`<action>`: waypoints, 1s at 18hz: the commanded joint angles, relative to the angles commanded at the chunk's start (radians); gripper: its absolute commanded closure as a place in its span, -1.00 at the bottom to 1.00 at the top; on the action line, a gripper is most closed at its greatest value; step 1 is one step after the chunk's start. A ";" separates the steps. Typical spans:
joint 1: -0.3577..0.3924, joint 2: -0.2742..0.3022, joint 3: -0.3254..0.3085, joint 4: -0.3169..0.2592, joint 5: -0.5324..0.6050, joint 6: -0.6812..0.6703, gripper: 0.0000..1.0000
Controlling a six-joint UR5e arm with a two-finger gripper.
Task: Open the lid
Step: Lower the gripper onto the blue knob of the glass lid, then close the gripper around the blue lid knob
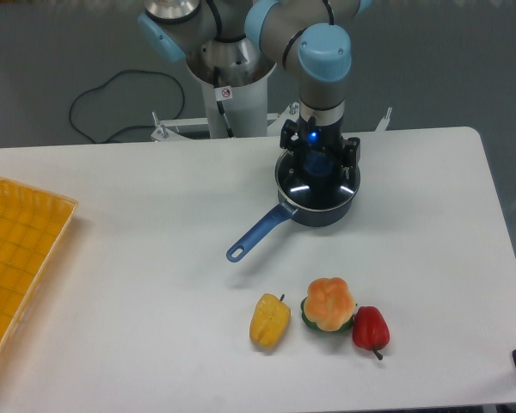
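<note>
A dark blue saucepan with a long blue handle stands on the white table, right of centre. The clear glass lid with a metal rim lies on it. My gripper reaches straight down over the middle of the lid, its fingers on either side of where the blue knob sits. The fingers are open, not closed on the knob.
A yellow mesh tray sits at the left edge. A yellow pepper, an orange-and-green toy and a red pepper lie near the front. The arm's base stands behind the table.
</note>
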 joint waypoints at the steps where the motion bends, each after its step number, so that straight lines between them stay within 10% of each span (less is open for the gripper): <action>1: -0.002 0.000 0.000 0.000 0.000 0.000 -0.74; 18: 0.008 0.003 -0.006 -0.002 0.002 0.071 -0.69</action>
